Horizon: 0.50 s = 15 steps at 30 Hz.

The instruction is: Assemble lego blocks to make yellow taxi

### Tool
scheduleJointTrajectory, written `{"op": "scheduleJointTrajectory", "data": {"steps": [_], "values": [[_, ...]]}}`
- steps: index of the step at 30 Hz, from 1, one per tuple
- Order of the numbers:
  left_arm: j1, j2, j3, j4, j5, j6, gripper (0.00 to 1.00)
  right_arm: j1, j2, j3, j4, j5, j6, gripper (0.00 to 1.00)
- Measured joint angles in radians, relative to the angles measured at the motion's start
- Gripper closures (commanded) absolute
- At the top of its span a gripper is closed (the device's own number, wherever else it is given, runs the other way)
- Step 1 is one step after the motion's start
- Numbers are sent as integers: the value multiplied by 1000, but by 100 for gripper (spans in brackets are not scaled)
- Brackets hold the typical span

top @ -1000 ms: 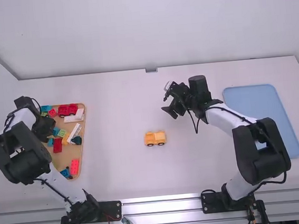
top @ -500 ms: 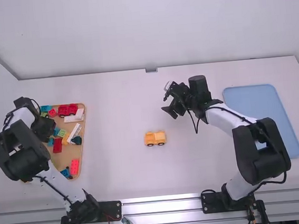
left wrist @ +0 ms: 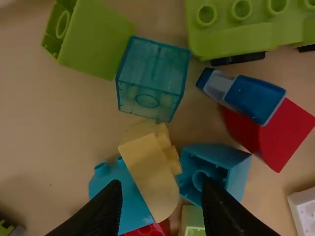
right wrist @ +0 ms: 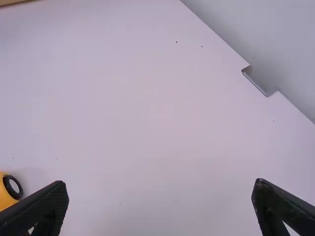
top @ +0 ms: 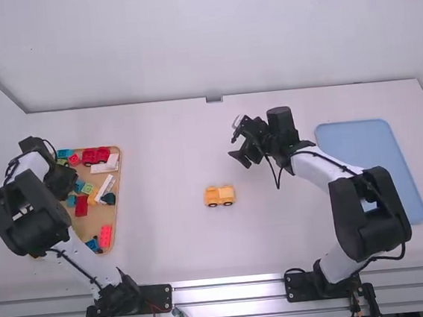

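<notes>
Your left arm (top: 30, 221) has shifted slightly since a second ago, its elbow a little farther out, while your right arm (top: 358, 204) and the car stand as they were. At the left you have the wooden tray (top: 90, 221) on the white worktop (top: 159, 156), and your left gripper (top: 65, 184) is over that tray. Its jaws are parted and have hold of nothing; the pale yellow block (left wrist: 150, 177) shows in the gap between them, lying in the tray against a blue brick (left wrist: 128, 199). Also in the tray you can see a clear teal block (left wrist: 152, 81), a green wheeled base (left wrist: 246, 29), a red block (left wrist: 280, 135) with a blue-and-clear piece (left wrist: 251, 96) by it, and a red car (top: 96, 156). The task's yellow car (top: 220, 196) sits on its wheels, well to the right of the wooden tray, about level with the tray's middle. Farther right of the tray, level with its far part, your right gripper (top: 237, 147) is above the worktop, jaws spread wide with nothing in them. Farthest right of the wooden tray, you have the pale blue tray (top: 368, 151), partly behind your right arm.
</notes>
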Motion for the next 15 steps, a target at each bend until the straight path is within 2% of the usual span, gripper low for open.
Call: {"op": "scheduleJointTrajectory", "data": {"steps": [8,15], "values": [[0,0,0,32,-23,51,54,0,0,0,0,0,2,1],[0,0,-13,52,-38,81,57,0,0,0,0,0,1,1]]}}
